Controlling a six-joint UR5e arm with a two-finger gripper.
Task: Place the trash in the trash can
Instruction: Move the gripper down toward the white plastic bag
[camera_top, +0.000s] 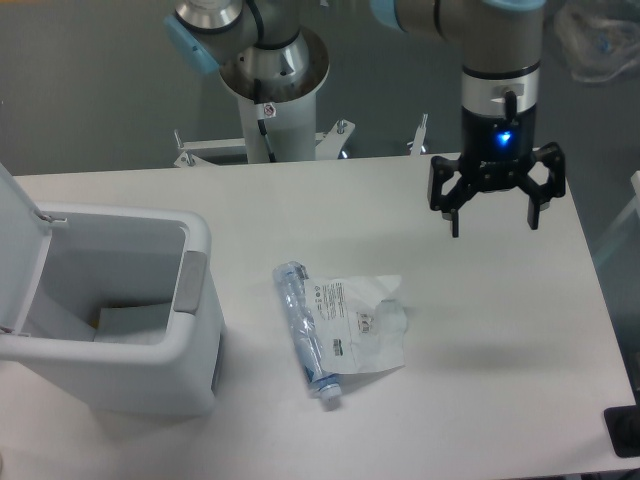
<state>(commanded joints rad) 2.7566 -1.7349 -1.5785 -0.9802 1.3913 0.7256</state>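
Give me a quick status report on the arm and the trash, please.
Gripper open, empty, above the table right of the trash. Bottle and pouch lying side by side on the table. Trash can lid up. Nothing in between.

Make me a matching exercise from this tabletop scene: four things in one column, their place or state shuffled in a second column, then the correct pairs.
Things:
1. plastic bottle
2. plastic pouch
3. trash can
4. gripper

Places or states:
A. lid swung open, at the table's left side
B. open and empty, held above the table's right part
C. lying flat in the middle of the table, crinkled, with black print
D. lying on its side along the pouch's left edge, cap end toward the near table edge

Pairs: 1-D, 2-C, 3-A, 4-B
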